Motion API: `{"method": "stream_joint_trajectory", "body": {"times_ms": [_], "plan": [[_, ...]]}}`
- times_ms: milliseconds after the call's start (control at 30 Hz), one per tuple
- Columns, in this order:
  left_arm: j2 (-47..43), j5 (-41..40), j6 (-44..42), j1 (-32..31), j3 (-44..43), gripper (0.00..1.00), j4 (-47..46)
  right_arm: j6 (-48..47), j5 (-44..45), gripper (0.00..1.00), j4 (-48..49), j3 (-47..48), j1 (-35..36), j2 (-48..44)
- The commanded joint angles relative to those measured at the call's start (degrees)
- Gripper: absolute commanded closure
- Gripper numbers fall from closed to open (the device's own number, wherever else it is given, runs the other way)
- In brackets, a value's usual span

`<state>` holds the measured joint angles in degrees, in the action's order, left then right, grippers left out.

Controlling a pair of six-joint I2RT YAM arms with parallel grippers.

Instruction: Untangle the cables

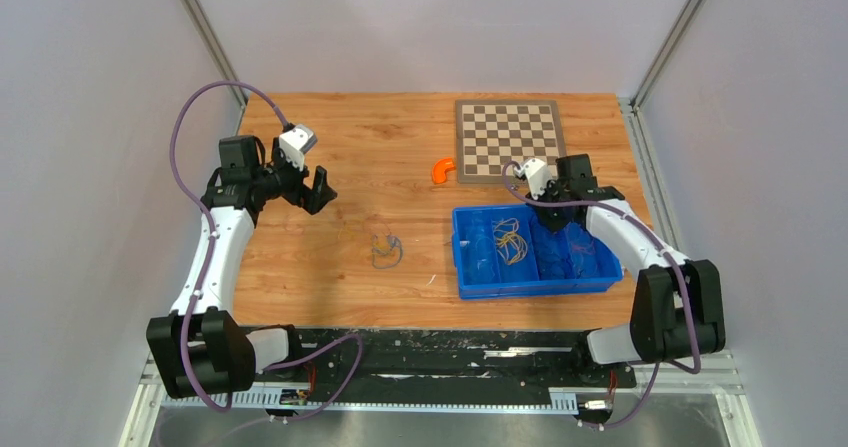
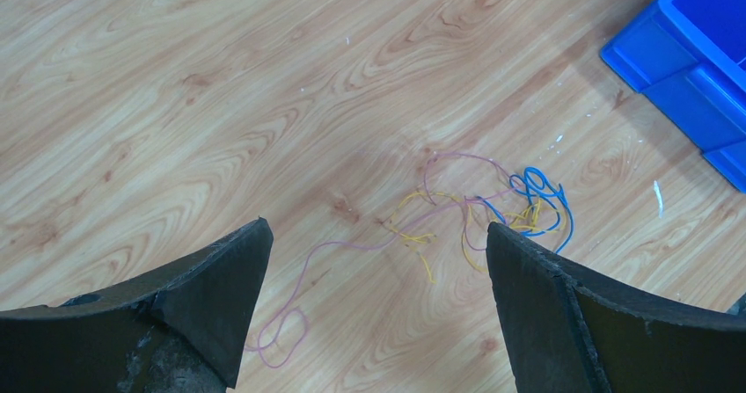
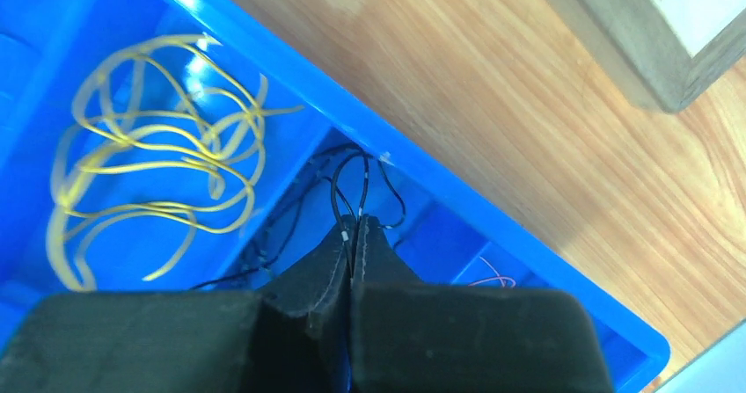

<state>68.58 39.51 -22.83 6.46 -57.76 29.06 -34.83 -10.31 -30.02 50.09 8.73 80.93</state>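
Observation:
A small tangle of cables (image 1: 385,251) lies on the table's middle. In the left wrist view it shows as a blue loop (image 2: 541,201), yellow strands (image 2: 431,226) and a long purple-pink strand (image 2: 290,323). My left gripper (image 1: 312,191) is open and empty above the table, left of the tangle; its fingers (image 2: 202,296) frame the strands. My right gripper (image 3: 356,226) is shut on a black cable (image 3: 339,191) over a compartment of the blue bin (image 1: 600,282). Yellow cables (image 3: 154,169) lie in the compartment beside it, and a reddish cable (image 3: 493,279) in another.
A chessboard (image 1: 508,138) lies at the back right behind the bin. A small orange piece (image 1: 441,170) sits just left of the board. Metal frame posts stand at the table's back corners.

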Motion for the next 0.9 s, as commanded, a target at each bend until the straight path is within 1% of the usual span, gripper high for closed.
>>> {"method": "stream_joint_trajectory", "body": {"times_ms": [0,167,333,500,733,867], "plan": [[-0.1,0.6,0.5,0.2,-1.7,0.0,-0.4,9.8,-5.7,1.0,-5.0,6.2,1.7,-4.0],[0.5,0.8,1.4,0.2,-2.1,0.0,-0.8,16.2,-8.1,1.0,-7.1,6.3,1.8,-3.3],[0.4,0.6,1.0,0.2,-1.8,0.0,-0.4,19.2,-10.1,1.0,-7.4,5.9,1.8,-1.0],[-0.3,0.2,0.4,0.2,-0.7,0.0,-0.1,17.2,-8.6,1.0,-5.5,4.4,0.9,0.7],[-0.7,-0.4,-0.1,0.2,-0.5,0.0,0.5,11.7,-5.7,1.0,-2.4,0.6,-3.6,3.7],[-0.5,-0.4,0.3,0.2,-0.6,0.0,0.3,11.2,-5.5,1.0,-0.6,-0.9,-3.7,4.2]]}}
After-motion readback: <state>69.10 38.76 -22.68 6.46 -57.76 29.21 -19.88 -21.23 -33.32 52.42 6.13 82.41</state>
